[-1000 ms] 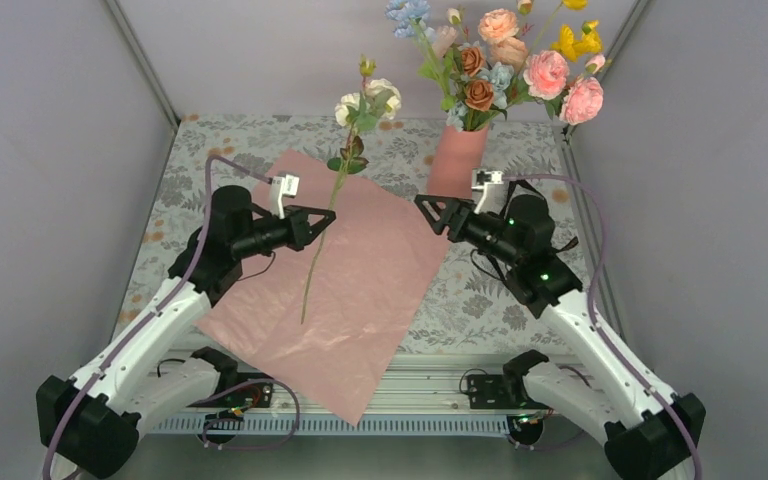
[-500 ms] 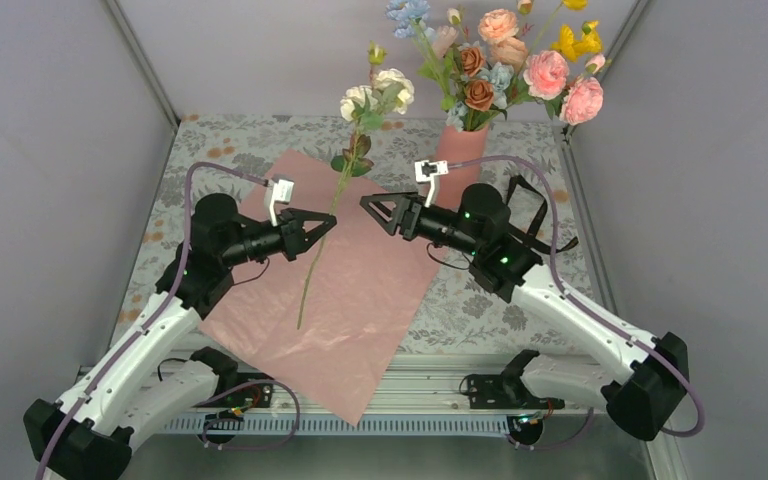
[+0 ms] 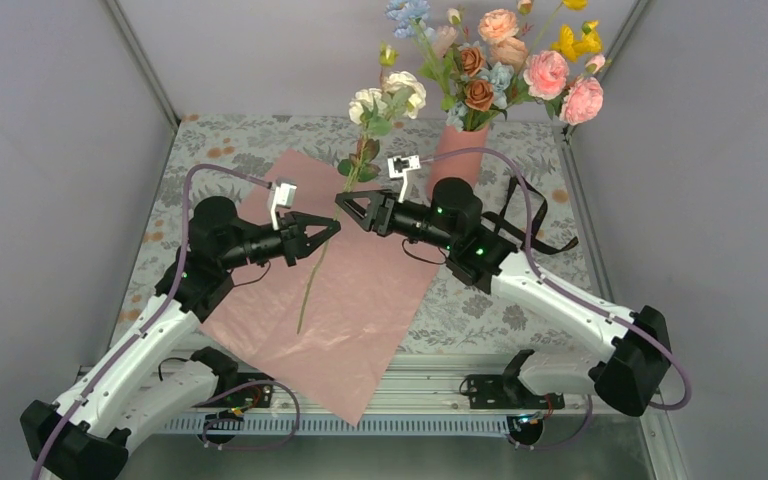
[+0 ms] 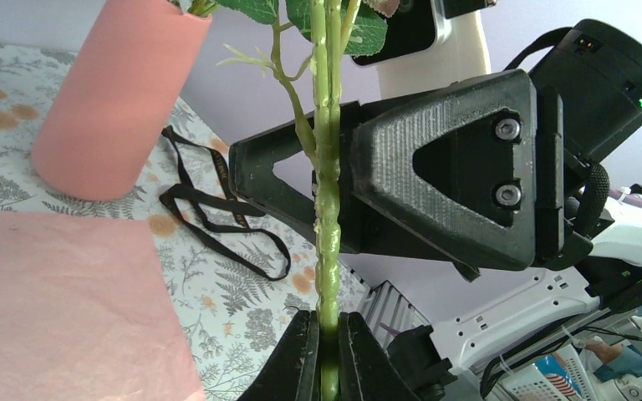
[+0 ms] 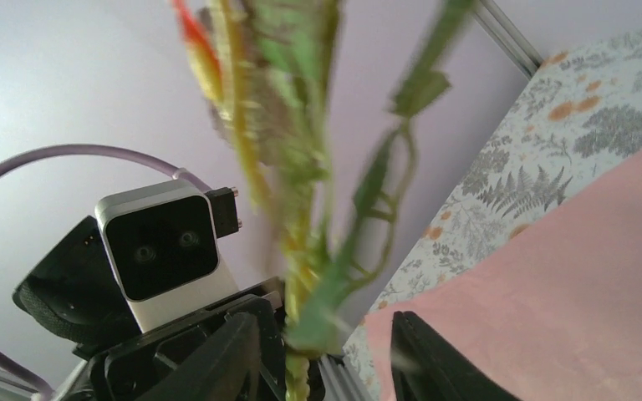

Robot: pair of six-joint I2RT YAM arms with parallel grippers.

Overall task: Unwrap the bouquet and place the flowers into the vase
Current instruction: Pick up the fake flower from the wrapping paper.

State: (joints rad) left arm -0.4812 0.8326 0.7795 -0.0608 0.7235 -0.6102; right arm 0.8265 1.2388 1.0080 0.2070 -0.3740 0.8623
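Note:
A single white-bloomed flower (image 3: 387, 93) on a long green stem (image 4: 326, 192) hangs upright over the pink wrapping sheet (image 3: 360, 290), which lies flat and unfolded. My left gripper (image 3: 330, 230) is shut on the stem (image 4: 328, 334). My right gripper (image 3: 344, 199) is open just above it, its fingers (image 4: 460, 167) on either side of the same stem (image 5: 301, 276), which is blurred in the right wrist view. The salmon-pink vase (image 3: 457, 152) stands behind the right arm with several flowers (image 3: 505, 60) in it. No wrapped bouquet shows.
A black strap (image 3: 545, 235) lies on the floral tablecloth right of the sheet, also seen near the vase (image 4: 117, 100) in the left wrist view. Grey walls close the table on three sides. A metal rail (image 3: 430, 385) runs along the near edge.
The right arm has swung left from the vase to the held stem, and its jaws have narrowed around it. The left gripper has carried the flower a little up.

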